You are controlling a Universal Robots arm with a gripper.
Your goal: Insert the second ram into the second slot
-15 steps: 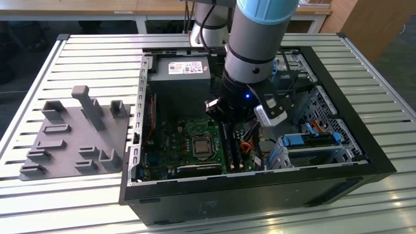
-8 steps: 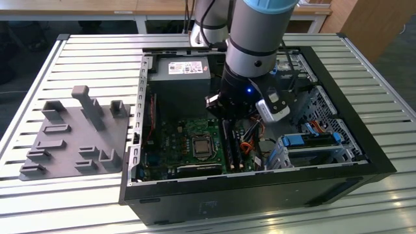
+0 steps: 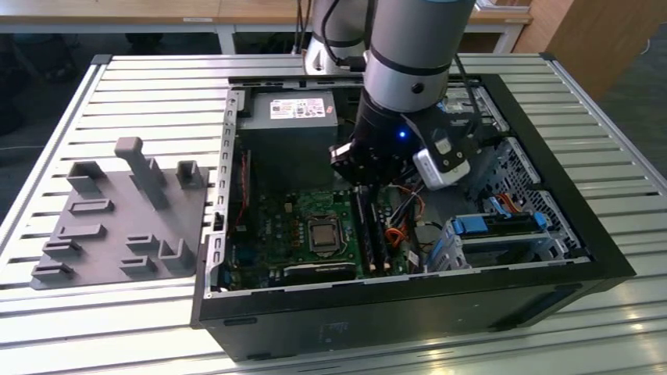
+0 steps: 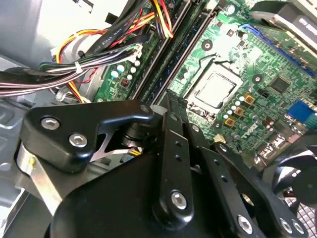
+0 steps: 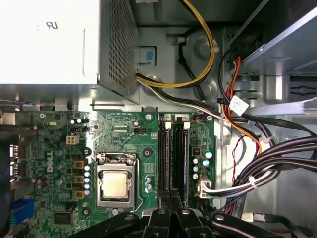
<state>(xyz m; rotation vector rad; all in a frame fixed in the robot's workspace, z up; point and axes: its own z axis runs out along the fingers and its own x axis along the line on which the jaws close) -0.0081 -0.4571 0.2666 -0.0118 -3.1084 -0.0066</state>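
Note:
Inside the open computer case (image 3: 583,258), two long dark memory sticks stand side by side in the slots (image 5: 172,148) beside the processor socket. Which of them is the second ram (image 5: 180,153) I cannot tell for sure; I take it as the one farther from the socket, also visible as a dark strip (image 3: 390,238) in the exterior view. My gripper (image 5: 171,194) hangs over one end of these slots, its fingers (image 4: 171,144) shut together with nothing between them. Whether the tips touch a stick is hidden. From outside, the gripper (image 3: 365,181) sits low over the motherboard.
A silver power supply (image 3: 292,109) sits in the case's far left corner. Cable bundles (image 5: 267,163) run along the slots' outer side. Blue drive brackets (image 3: 501,226) sit at the exterior view's right. The processor socket (image 5: 115,184) lies beside the slots. A grey fixture tray (image 3: 115,219) rests on the slatted table.

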